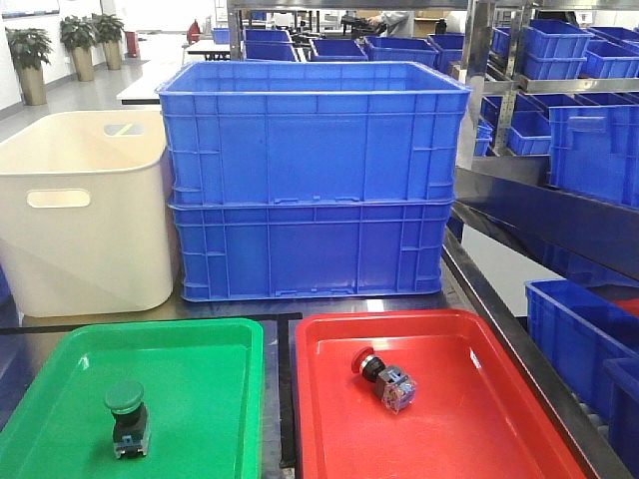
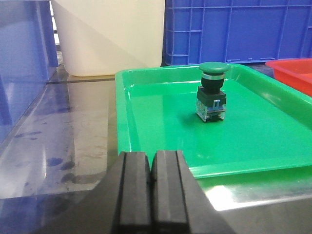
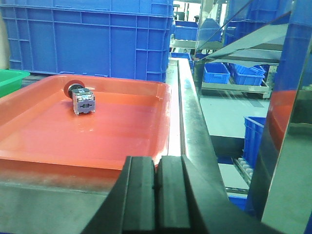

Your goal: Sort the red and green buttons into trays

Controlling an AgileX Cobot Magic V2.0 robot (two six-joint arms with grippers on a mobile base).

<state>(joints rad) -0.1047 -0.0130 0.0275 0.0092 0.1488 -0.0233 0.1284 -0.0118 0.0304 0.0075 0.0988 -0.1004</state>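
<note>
The green button (image 1: 125, 414) (image 2: 212, 92) stands upright on its dark body inside the green tray (image 1: 60, 399) (image 2: 161, 126). Tipped on its side, the red button (image 1: 384, 379) (image 3: 80, 97) lies in the red tray (image 1: 479, 419) (image 3: 97, 136). My left gripper (image 2: 151, 163) is shut and empty, low by the near left corner of the green tray. Before the near right corner of the red tray sits my right gripper (image 3: 156, 168), shut with nothing in it. Neither arm shows in the front view.
Two stacked blue crates (image 1: 310, 180) and a cream tub (image 1: 85, 210) stand behind the trays. A metal table edge (image 3: 187, 112) runs along the right, with racks of blue bins (image 1: 584, 120) beyond. Another blue crate (image 2: 19, 63) stands at the far left.
</note>
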